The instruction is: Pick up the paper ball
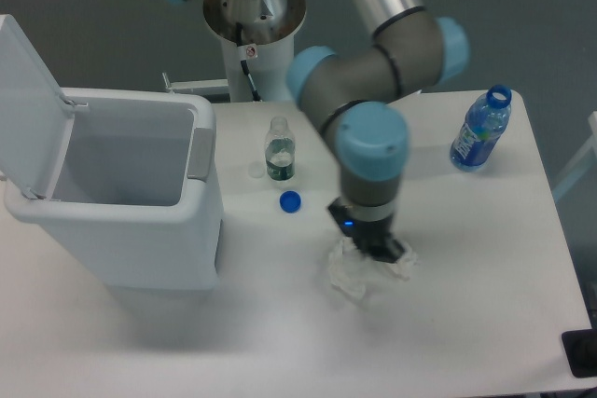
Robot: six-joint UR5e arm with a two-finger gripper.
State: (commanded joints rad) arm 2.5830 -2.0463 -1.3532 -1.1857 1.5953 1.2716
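Bin (140,221) open; tool (378,251) over paper ball (347,275).

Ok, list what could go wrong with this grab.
Several crumpled paper pieces lie close together under the gripper, so the jaws may catch the wrong piece or only a loose edge. The jaws are visible from this view, so alignment can be checked.

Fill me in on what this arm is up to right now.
The arm's gripper is over the crumpled paper on the white table, rising and moving right. Whether the jaws have closed on any paper cannot be told. The open bin, a small clear bottle, a blue cap and a blue bottle sit untouched.
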